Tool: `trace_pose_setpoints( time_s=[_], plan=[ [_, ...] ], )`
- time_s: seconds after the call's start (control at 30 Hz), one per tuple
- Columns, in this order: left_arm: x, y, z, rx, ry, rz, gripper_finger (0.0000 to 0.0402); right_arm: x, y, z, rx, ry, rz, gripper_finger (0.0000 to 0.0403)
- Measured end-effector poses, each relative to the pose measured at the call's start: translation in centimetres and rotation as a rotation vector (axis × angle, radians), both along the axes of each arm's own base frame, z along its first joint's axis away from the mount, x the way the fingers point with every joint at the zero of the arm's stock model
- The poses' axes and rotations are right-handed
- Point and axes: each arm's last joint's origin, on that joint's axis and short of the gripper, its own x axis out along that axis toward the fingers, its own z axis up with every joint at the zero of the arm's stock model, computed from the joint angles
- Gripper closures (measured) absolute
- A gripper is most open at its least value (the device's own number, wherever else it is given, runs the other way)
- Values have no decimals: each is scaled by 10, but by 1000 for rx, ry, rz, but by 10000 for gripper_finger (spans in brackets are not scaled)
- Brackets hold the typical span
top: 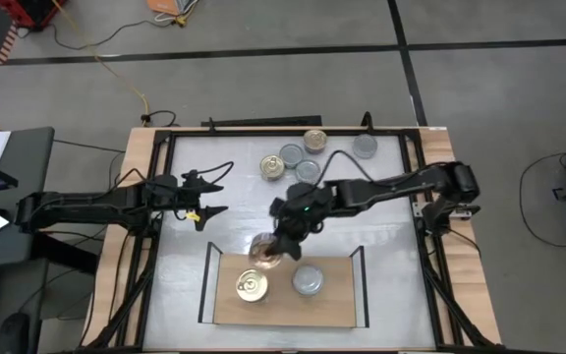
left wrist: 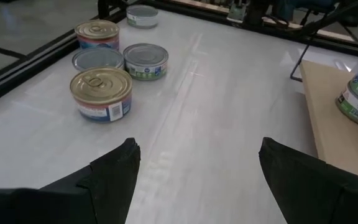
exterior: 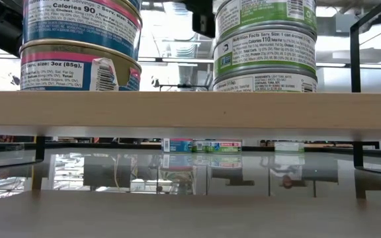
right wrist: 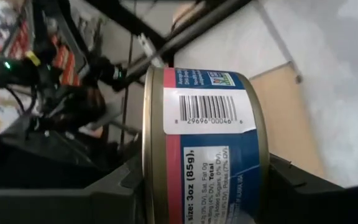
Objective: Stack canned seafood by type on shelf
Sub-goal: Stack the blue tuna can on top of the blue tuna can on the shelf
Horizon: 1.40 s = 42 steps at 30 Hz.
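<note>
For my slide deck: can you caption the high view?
Right gripper carries a gold can over the shelf edge; left gripper waits open.

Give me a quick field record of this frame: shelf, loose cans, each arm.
shelf: wooden board at the table's near edge
gold stack: gold-lid cans, shelf left
silver stack: silver-lid cans, shelf right
loose cans: five grouped at the far side of the table
right gripper: jaws shut on a blue-and-pink can, over the shelf's back edge
left gripper: jaws open, empty, left of centre
</note>
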Motion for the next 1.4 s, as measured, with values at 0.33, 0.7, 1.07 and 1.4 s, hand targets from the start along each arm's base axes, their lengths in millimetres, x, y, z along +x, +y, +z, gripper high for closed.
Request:
trace_pose_setpoints(
  time_s=[0.33, 0.7, 1.07, 1.4],
  plan=[
    [0, 0, -1, -6, 11, 2, 84, 38, 37, 6, 137, 87, 128, 191],
    [-1, 0, -2, -9, 15, 3, 84, 54, 38, -12, 266, 223, 130, 191],
    [-1, 0, -2, -7, 17, 3, 84, 54, 38, -10, 315, 251, 99, 143],
    [0, 0, -2, -6, 16, 2, 84, 54, 35, -11, 378, 315, 51, 116]
  ],
)
